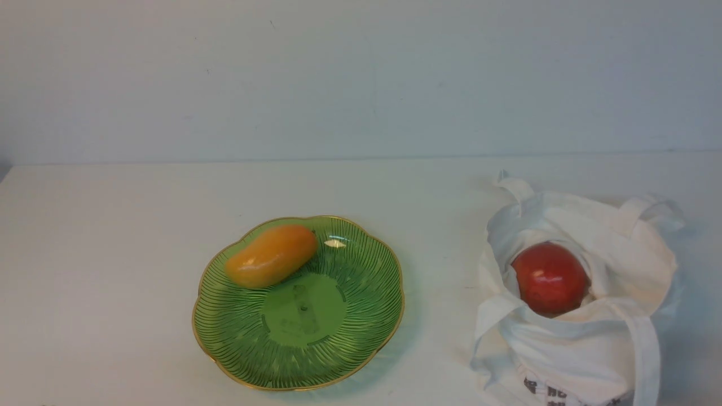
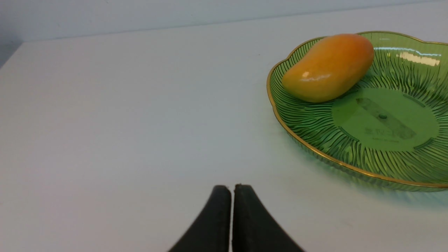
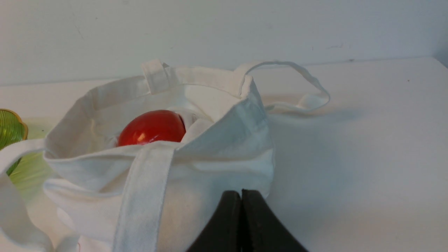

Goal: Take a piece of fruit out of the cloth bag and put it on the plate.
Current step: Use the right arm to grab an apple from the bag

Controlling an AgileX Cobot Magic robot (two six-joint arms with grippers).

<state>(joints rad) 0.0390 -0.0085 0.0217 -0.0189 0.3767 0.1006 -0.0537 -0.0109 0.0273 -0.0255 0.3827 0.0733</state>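
Black print (image 1: 544, 390) low on cloth bag (image 1: 569, 344), cut off, unreadable. One red fruit (image 1: 550, 277) inside bag; one mango (image 1: 272, 255) on one green plate (image 1: 361, 344). Left fingers (image 2: 217, 213) and right fingers (image 3: 227, 220) pressed together, empty.

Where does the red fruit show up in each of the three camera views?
Front view: the red fruit lies in the open cloth bag, on the robot's right.
Left wrist view: not in it.
Right wrist view: the red fruit shows inside the cloth bag's open mouth.
Shared landmark: the green plate, in all three views.
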